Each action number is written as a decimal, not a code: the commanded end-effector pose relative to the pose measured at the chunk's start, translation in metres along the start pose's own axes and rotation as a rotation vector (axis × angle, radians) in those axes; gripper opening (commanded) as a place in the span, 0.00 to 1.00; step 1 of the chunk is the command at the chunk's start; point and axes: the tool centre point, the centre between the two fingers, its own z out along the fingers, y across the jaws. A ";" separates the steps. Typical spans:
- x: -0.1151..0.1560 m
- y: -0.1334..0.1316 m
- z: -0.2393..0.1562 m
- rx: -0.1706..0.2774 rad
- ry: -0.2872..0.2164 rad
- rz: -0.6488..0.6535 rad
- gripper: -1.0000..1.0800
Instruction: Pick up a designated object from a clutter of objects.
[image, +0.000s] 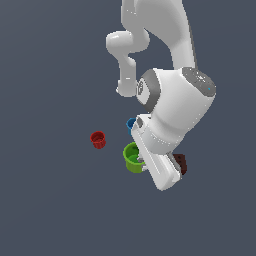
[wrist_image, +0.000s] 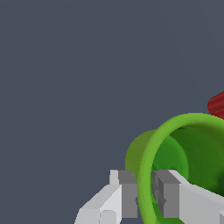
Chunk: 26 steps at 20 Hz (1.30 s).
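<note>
The lime-green cup (image: 133, 157) with the thick rim sits just to the exterior view's left of my white hand. In the wrist view the cup (wrist_image: 175, 153) is seen tilted, with its mouth facing the camera. My gripper (wrist_image: 147, 194) straddles the cup's rim, one grey fingertip (wrist_image: 127, 192) outside the wall and the other inside, pressed against it. From the exterior view the fingers are mostly hidden behind the hand.
A small red cup (image: 97, 139) stands apart to the exterior view's left, and a red ribbed edge (wrist_image: 217, 105) shows in the wrist view. A blue cup (image: 131, 123) peeks out behind the arm. A dark red brick (image: 180, 163) lies partly behind the hand.
</note>
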 end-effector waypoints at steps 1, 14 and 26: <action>-0.009 -0.008 -0.029 0.002 0.000 0.001 0.00; -0.050 -0.048 -0.156 0.001 -0.001 0.001 0.00; -0.071 -0.071 -0.221 0.001 -0.001 0.001 0.00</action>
